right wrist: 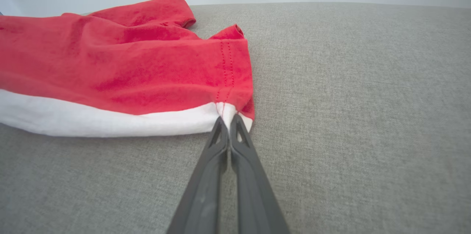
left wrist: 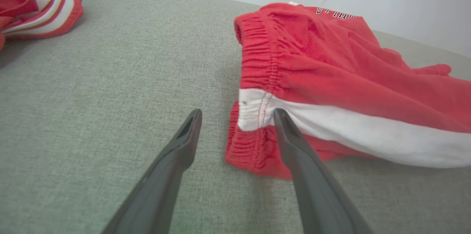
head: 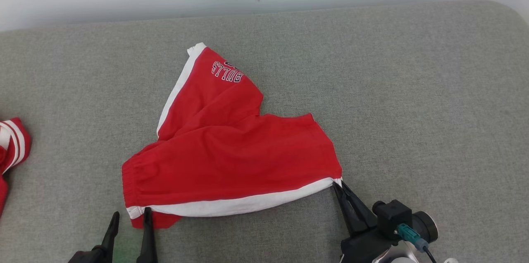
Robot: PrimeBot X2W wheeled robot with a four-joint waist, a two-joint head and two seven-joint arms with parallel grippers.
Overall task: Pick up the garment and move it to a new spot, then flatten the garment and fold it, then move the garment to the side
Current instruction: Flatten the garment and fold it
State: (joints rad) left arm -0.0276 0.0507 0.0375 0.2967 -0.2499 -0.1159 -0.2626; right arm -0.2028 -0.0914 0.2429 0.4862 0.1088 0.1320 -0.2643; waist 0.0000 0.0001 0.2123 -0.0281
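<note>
Red shorts (head: 231, 159) lie mid-surface on the grey padded table (head: 413, 89), rumpled: one leg is kicked up toward the far edge with the lettering (head: 226, 72) on it, and the other runs along my near side. My right gripper (right wrist: 229, 121) is pinched tight on the hem corner of that near leg, where the white side stripe (right wrist: 110, 123) ends. The cloth is thin, so the fingers meet almost flush. A corner grip makes sense, since it gives me one end of a straight edge to pull taut. My left gripper (left wrist: 238, 112) is spread wide and holds nothing. It straddles the other end of the same stripe at the elastic waistband (left wrist: 257, 57), one finger over cloth and the other over bare table; I can't tell if it's touching. My read: left needs to close on that waistband corner, then both lift together so the shorts hang flat for the move. Risk — the bunched red fold under the waistband gets caught instead of the edge. A second red-and-white garment (head: 12, 147) sits well off to my left, out of the way.
</note>
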